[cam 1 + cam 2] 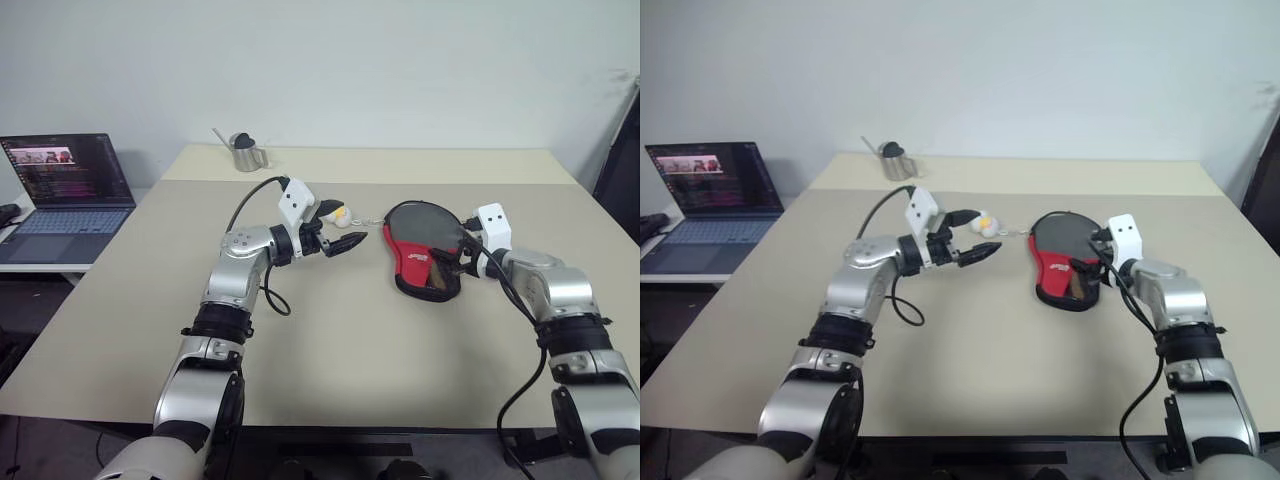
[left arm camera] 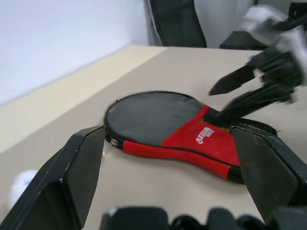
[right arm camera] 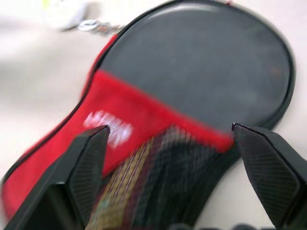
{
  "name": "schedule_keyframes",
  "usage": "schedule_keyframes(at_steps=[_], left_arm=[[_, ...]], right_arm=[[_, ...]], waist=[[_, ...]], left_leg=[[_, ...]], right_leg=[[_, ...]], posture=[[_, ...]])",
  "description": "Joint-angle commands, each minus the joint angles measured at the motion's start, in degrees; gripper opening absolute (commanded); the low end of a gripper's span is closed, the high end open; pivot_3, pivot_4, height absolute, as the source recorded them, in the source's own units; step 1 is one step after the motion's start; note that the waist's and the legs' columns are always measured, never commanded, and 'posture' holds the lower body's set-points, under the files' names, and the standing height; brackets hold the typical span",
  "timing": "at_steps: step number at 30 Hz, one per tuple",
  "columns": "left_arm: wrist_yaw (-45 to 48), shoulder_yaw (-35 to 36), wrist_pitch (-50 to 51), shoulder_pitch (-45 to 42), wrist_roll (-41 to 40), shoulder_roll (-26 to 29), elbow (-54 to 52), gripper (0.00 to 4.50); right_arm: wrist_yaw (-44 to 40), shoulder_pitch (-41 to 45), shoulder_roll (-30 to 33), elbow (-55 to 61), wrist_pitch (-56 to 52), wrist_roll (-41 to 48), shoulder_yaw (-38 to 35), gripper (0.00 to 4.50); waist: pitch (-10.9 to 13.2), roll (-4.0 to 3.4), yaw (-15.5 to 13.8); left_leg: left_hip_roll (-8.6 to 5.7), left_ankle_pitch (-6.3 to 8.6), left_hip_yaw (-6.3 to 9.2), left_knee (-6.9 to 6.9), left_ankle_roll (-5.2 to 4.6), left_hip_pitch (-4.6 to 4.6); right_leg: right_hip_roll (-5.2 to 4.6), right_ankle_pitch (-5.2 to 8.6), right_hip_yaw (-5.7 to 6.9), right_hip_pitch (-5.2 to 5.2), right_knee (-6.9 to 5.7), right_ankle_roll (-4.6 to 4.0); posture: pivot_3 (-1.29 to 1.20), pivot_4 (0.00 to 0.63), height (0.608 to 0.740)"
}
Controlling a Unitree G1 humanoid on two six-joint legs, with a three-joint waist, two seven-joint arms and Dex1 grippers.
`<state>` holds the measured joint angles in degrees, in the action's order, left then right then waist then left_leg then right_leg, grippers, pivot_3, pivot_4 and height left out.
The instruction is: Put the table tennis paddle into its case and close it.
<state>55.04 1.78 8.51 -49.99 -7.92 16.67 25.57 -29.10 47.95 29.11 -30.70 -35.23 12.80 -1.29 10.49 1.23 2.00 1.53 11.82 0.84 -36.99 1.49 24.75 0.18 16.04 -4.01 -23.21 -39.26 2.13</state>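
Observation:
The case lies flat on the table, right of centre, with its black round part away from me and its red part with the mesh pocket toward me. A pale wooden strip under the mesh looks like the paddle's handle; the blade is hidden. My right gripper hovers open over the case's near right edge, one finger on either side of the mesh pocket in its wrist view. My left gripper is open in the air left of the case, pointing at it, with nothing between its fingers.
A small white-and-yellow ball on a metal chain lies just left of the case, by my left fingers. A metal cup stands at the back. A laptop sits on a side surface to the left.

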Motion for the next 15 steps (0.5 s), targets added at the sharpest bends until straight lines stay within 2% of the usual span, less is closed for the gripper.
schedule_keyframes(at_steps=[1, 6, 15], left_arm=[[-1.7, -0.1, 3.1, 1.8, -1.9, 1.0, -7.6, 4.5], [-3.1, -0.3, 5.6, 4.2, -2.9, 2.0, -12.0, 4.5], [0.5, 0.3, 12.1, 7.1, -10.3, 4.5, -20.1, 4.5]], right_arm=[[2.5, 4.0, 0.1, -8.7, 6.2, -3.6, -0.4, 4.45], [2.6, 8.1, 0.5, -17.9, 10.2, -5.4, -1.4, 4.45], [-2.7, 7.9, 1.3, -21.0, 5.9, -4.6, -2.1, 4.45]], waist=[[0.0, 0.0, -0.2], [0.0, 0.0, -0.1], [0.0, 0.0, 0.0]], left_leg=[[-0.01, 0.0, 0.0, 0.01, 0.0, 0.0], [0.0, 0.0, -0.02, 0.03, 0.0, 0.0], [0.02, 0.0, -0.01, 0.03, 0.0, 0.0]], right_leg=[[-0.01, 0.0, 0.0, 0.0, 0.0, 0.0], [-0.02, 0.0, 0.0, 0.0, 0.03, 0.0], [-0.01, 0.0, 0.0, 0.0, 0.0, 0.0]], posture=[[0.0, 0.15, 0.74], [0.0, 0.15, 0.74], [0.0, 0.15, 0.74]])
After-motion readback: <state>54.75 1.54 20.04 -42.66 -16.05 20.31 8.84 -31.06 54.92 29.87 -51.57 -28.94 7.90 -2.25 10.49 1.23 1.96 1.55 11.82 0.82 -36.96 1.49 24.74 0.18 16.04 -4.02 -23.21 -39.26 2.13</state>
